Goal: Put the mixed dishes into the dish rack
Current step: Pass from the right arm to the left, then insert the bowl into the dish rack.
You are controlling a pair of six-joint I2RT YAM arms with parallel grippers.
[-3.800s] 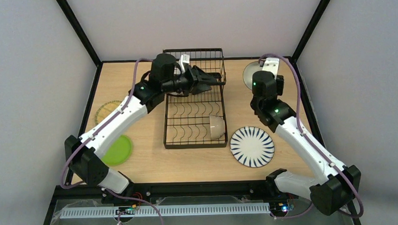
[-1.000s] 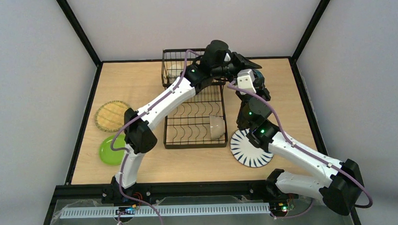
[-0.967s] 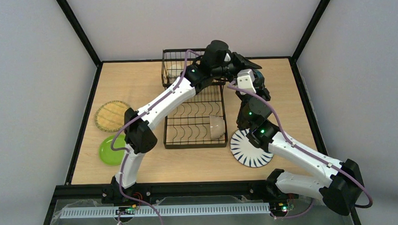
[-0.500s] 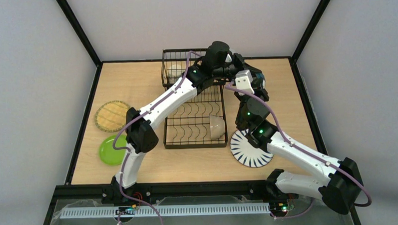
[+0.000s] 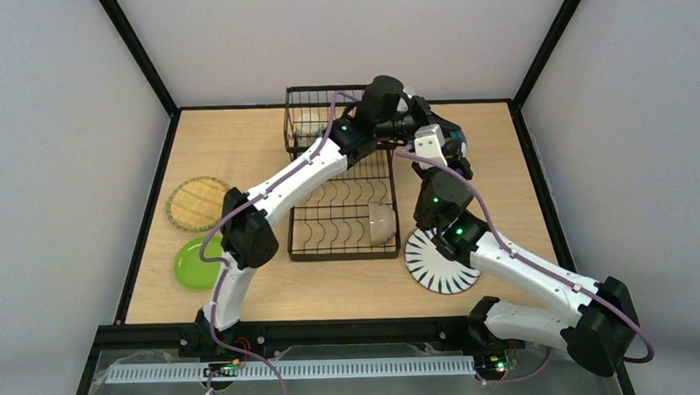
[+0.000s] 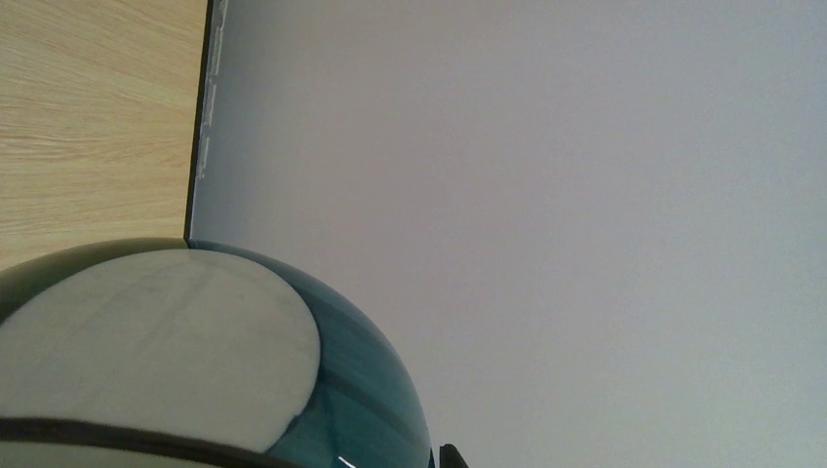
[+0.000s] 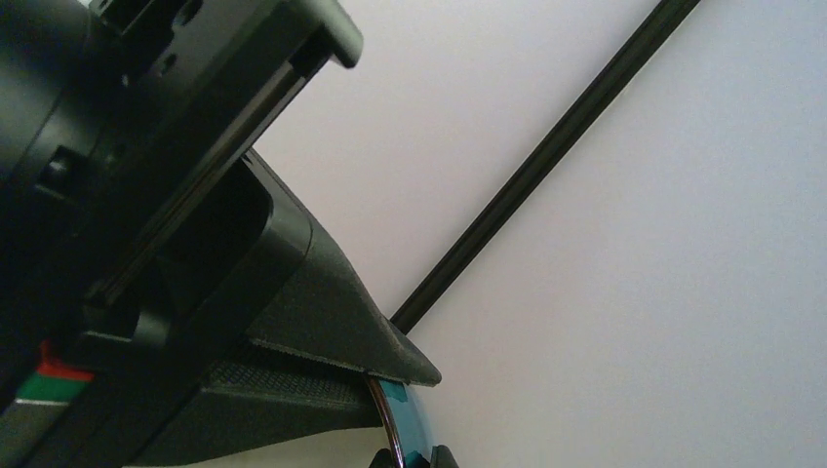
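Table [image 5: 271, 292] carries the dish rack [image 5: 330, 217] mid-field, basket end far. Left arm [image 5: 284, 178] reaches diagonally over the rack and right arm [image 5: 516, 266] comes up from the near right. Both wrists meet above the table just beside the rack's far right corner. Striped plate [image 5: 437, 272] lies flat just right of the rack's near end, its far edge under the right arm. Woven plate [image 5: 193, 205] and lime-green plate [image 5: 193, 266] lie flat at the left, well apart from the rack. White bowl [image 5: 382, 223] sits in the rack's near right corner, tilt hard to read; beige mug [image 5: 309, 122] is in the basket. Blue-white bowl [image 6: 156, 341] is off the table, between the two grippers. Left gripper [image 7: 400, 378] has its fingers pressed onto the rim, teal edge emerging right at the tips. Right gripper [image 7: 410, 456] is clamped too; the rim runs into its tips, which are cut off at the frame's bottom edge. Overhead, the wrists hide nearly all of that bowl and both sets of fingers. Left wrist view gives only the bowl's dome, cropped at the bottom.
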